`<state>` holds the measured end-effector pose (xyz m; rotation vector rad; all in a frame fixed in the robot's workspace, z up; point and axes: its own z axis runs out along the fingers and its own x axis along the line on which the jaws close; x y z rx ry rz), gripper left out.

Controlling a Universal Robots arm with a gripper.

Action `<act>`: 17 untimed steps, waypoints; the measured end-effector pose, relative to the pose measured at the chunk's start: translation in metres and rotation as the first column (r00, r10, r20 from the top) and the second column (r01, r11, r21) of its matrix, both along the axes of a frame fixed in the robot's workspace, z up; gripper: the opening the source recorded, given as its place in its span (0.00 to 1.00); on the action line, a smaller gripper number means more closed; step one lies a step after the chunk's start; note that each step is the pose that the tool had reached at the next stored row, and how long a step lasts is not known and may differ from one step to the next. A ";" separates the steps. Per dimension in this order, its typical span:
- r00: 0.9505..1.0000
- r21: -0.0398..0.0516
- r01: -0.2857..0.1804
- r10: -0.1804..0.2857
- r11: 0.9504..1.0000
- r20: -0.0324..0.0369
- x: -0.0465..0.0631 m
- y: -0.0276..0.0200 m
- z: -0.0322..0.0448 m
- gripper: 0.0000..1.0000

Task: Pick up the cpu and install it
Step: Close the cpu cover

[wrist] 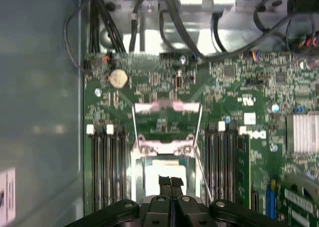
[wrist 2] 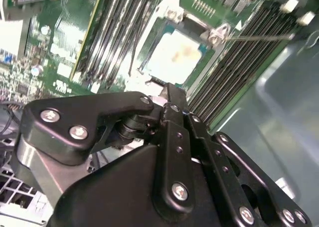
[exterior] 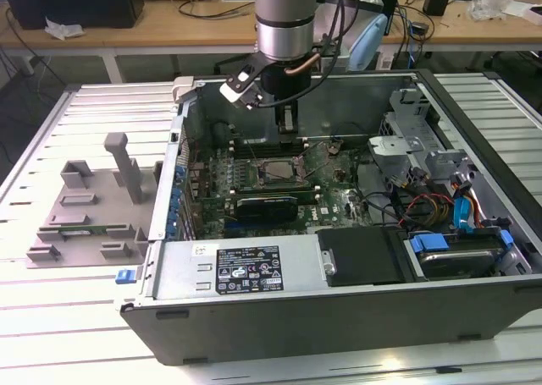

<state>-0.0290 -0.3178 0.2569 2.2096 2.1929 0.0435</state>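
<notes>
The cpu (exterior: 275, 172) is a small pale silvery square lying flat inside the metal-framed socket (wrist: 164, 148) on the green motherboard (exterior: 330, 182). It shows in both wrist views (wrist 2: 174, 57) (wrist: 154, 174). My gripper (exterior: 290, 129) hangs just above the socket, inside the open computer case (exterior: 339, 326). Its two black fingertips (wrist: 165, 181) are pressed together with nothing between them. The gripper (wrist 2: 168, 93) sits over the near edge of the cpu and hides part of it. The socket's thin wire lever (wrist 2: 254, 36) stands out to one side.
A grey plastic tray (exterior: 85, 207) with upright blocks lies outside the case, on the exterior view's left. Inside the case are a power supply (exterior: 246, 268), a drive bay (exterior: 457, 258) and bundled cables (exterior: 423, 206). Memory slots (wrist: 107, 167) flank the socket. The case walls stand close around the arm.
</notes>
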 end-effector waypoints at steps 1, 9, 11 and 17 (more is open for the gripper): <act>1.000 0.000 0.000 0.000 1.000 0.000 0.004 0.0000 0.0000 0.11; 1.000 0.000 0.000 0.000 1.000 0.000 0.008 0.0000 0.0091 0.11; 1.000 0.000 0.000 0.000 1.000 0.000 0.008 0.0000 0.0153 0.11; 1.000 0.000 0.000 0.000 1.000 0.000 0.013 -0.0001 0.0156 0.11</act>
